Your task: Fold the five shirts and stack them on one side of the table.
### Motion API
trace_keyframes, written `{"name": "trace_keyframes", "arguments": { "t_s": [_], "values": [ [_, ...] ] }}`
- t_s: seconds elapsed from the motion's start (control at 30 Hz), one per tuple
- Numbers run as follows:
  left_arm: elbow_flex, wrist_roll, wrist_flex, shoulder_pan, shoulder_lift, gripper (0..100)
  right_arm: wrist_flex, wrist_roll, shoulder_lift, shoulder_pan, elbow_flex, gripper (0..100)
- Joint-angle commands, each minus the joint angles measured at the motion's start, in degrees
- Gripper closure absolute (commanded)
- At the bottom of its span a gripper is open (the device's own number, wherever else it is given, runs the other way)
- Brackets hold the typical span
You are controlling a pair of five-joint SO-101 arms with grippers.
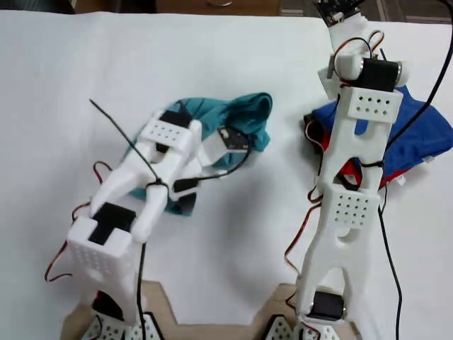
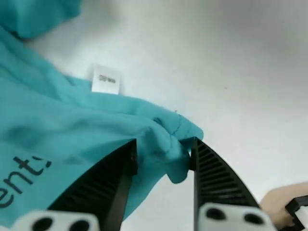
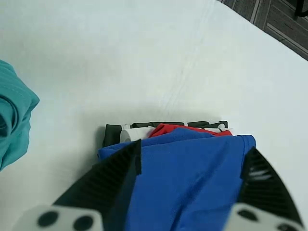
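A crumpled teal shirt (image 1: pixel 241 113) lies mid-table. My left gripper (image 1: pixel 241 145) sits at its near right edge. In the left wrist view a bunched fold of the teal shirt (image 2: pixel 72 125) sits between the black fingers of the left gripper (image 2: pixel 163 149), beside a white label (image 2: pixel 106 83). On the right side is a stack with a blue shirt (image 1: pixel 425 134) on top. My right gripper (image 3: pixel 192 154) hovers open over the blue shirt (image 3: pixel 192 173), its jaws wide apart. A red shirt (image 3: pixel 178 129) and a black shirt (image 3: pixel 113 132) peek out beneath.
White cloth covers the table (image 1: pixel 212 49). The right arm (image 1: pixel 354 142) hides part of the stack. The table's far edge and dark floor (image 3: pixel 279 19) lie beyond the stack. Cardboard bases (image 1: pixel 170 319) hold the arms at the near edge.
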Motion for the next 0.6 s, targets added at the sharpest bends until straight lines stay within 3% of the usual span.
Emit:
{"name": "trace_keyframes", "arguments": {
  "t_s": [0.0, 0.27, 0.57],
  "values": [
    [-1.7, 0.0, -0.3, -0.6, -0.4, 85, 0.7, 0.3, -1.9, 0.2, -0.7, 67.4],
    [-1.1, 0.0, -0.4, -0.6, -0.4, 98, 0.7, 0.3, -1.9, 0.0, -0.7, 67.4],
    [-4.4, 0.0, 3.4, -1.8, -2.2, 98, 0.7, 0.2, -1.9, 0.0, -0.7, 67.4]
  ]
}}
